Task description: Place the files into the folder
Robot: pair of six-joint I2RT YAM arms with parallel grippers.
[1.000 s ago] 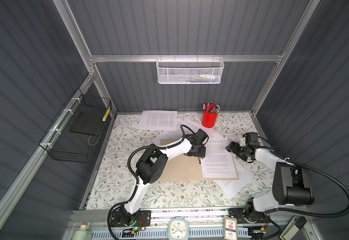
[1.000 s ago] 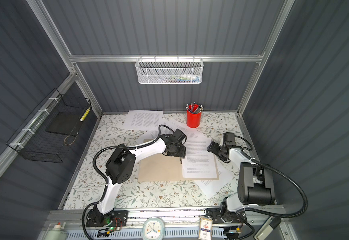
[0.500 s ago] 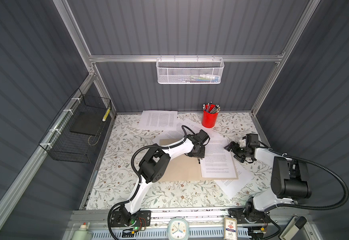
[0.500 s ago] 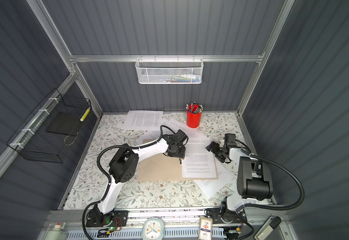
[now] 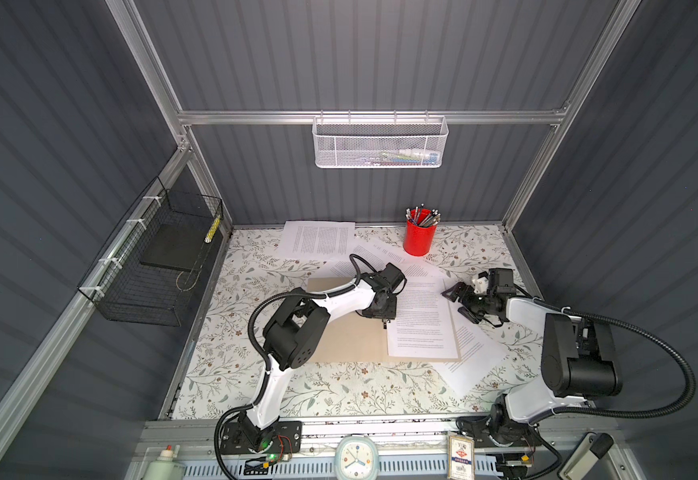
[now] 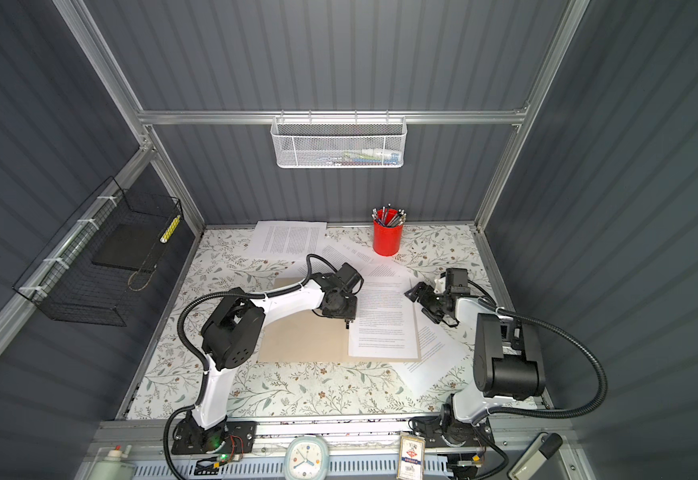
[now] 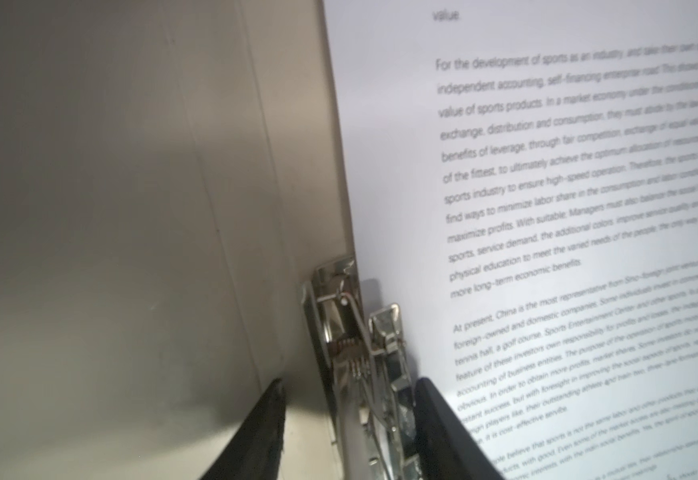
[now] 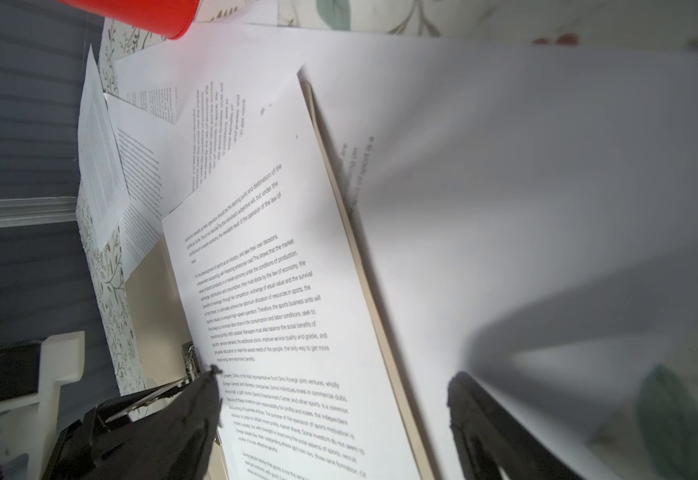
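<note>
The tan folder (image 5: 347, 336) (image 6: 301, 340) lies open on the table, with one printed sheet (image 5: 420, 316) (image 6: 382, 320) (image 7: 546, 166) (image 8: 281, 257) on its right half. More files lie loose: one sticks out from under the folder's right edge (image 5: 476, 357), others lie at the back (image 5: 318, 243). My left gripper (image 5: 385, 322) (image 6: 346, 323) (image 7: 349, 419) points down at the spine, open, its fingers either side of the metal clip (image 7: 360, 353). A gap shows on one side. My right gripper (image 5: 459, 303) (image 6: 422, 305) (image 8: 335, 411) hovers wide open over the folder's right edge, holding nothing.
A red pen cup (image 5: 420, 235) stands at the back beside the loose sheets. A black wire basket (image 5: 160, 266) hangs on the left wall and a white mesh basket (image 5: 380, 141) on the back rail. A clock (image 5: 355, 457) sits at the front edge.
The left gripper's jaws have narrowed around the clip while staying at the spine. The right gripper has drifted slightly left toward the folder's edge.
</note>
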